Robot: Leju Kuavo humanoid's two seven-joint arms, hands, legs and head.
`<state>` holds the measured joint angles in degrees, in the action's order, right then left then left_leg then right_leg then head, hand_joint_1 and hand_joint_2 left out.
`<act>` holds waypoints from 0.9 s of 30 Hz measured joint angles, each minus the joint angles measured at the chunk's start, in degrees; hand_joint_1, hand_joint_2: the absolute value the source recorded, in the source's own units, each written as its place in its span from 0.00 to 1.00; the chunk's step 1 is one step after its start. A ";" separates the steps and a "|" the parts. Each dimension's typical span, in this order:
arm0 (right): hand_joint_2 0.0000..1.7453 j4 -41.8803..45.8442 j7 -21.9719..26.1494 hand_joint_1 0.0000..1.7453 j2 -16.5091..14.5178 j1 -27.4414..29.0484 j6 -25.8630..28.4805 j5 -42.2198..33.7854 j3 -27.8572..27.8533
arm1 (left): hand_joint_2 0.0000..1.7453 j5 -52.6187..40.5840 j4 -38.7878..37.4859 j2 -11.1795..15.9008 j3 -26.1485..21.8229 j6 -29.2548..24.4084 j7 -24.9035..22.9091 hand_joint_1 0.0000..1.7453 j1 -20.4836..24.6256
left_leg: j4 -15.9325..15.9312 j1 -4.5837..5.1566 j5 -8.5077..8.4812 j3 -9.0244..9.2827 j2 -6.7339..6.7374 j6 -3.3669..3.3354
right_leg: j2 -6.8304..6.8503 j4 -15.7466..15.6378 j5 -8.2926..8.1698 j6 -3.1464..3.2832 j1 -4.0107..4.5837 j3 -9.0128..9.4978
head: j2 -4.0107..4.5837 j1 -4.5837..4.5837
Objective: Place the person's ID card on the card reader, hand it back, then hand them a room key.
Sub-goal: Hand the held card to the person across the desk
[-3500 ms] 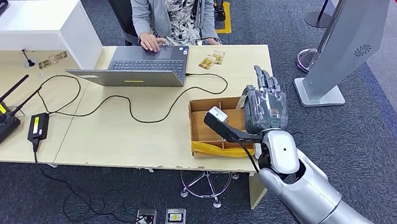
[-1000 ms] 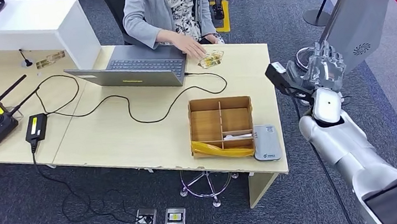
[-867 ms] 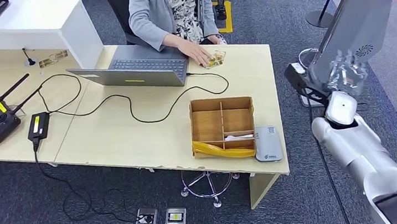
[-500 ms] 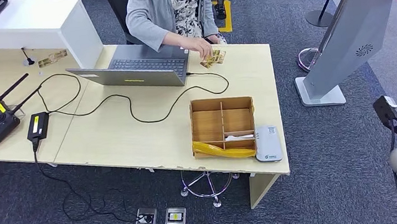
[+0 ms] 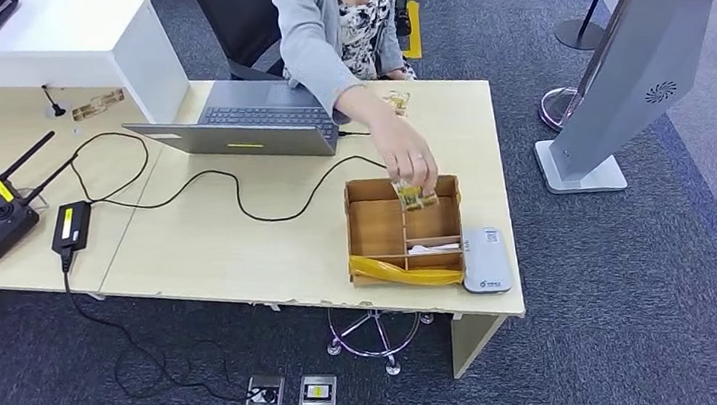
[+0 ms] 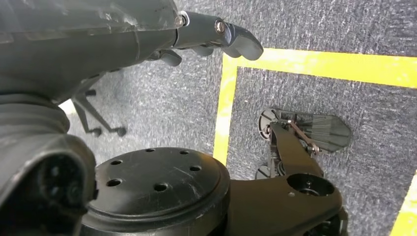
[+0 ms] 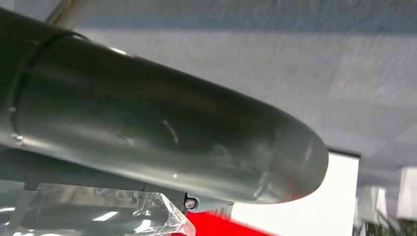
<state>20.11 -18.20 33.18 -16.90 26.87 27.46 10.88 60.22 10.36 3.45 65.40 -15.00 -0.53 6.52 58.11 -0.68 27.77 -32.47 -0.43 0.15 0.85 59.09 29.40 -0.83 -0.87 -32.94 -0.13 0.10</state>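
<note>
Cards with yellow print (image 5: 415,196) are held by a person's hand (image 5: 409,168) over the far right compartment of the brown wooden divided tray (image 5: 374,229) on the pale desk (image 5: 199,249). Just beside the tray lies the grey card reader (image 5: 485,261). The left hand (image 6: 147,34) is seen with fingers (image 6: 231,37) extended over carpet, nothing held. The right hand's (image 7: 162,132) finger state cannot be told.
</note>
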 joint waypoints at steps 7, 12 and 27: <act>0.00 -3.89 18.33 0.00 -10.18 9.37 5.81 -21.20 -12.98 | 0.00 4.30 0.00 -0.90 -1.93 -1.89 1.65 0.00 -0.15 | -0.04 -0.12 0.08 0.01 0.00 0.11 | 0.01 0.02 0.11 0.09 0.13 0.00 | 0.00 0.01; 0.00 -6.35 13.31 0.00 -19.43 11.17 7.72 -23.65 -20.33 | 0.00 6.07 0.00 -1.34 -3.71 -2.06 2.36 0.00 -0.21 | -0.05 -0.17 0.09 0.09 0.22 0.15 | -0.25 0.07 0.12 0.12 0.18 -0.02 | 0.00 0.03; 0.00 -8.55 17.91 0.00 -32.11 12.03 8.00 -26.06 -30.74 | 0.00 6.83 0.00 -1.38 -6.40 -4.03 1.28 0.00 -0.46 | -0.05 -0.07 0.06 0.12 0.27 0.19 | -0.38 0.09 0.11 0.12 0.07 0.00 | 0.00 -0.01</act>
<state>11.57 -0.29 1.08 -4.87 34.87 1.40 -19.86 67.05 10.36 2.07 59.00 -19.03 0.75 6.06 58.06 -0.75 27.83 -32.35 -0.16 0.35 0.47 59.18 29.51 -0.71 -0.79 -32.95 -0.13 0.09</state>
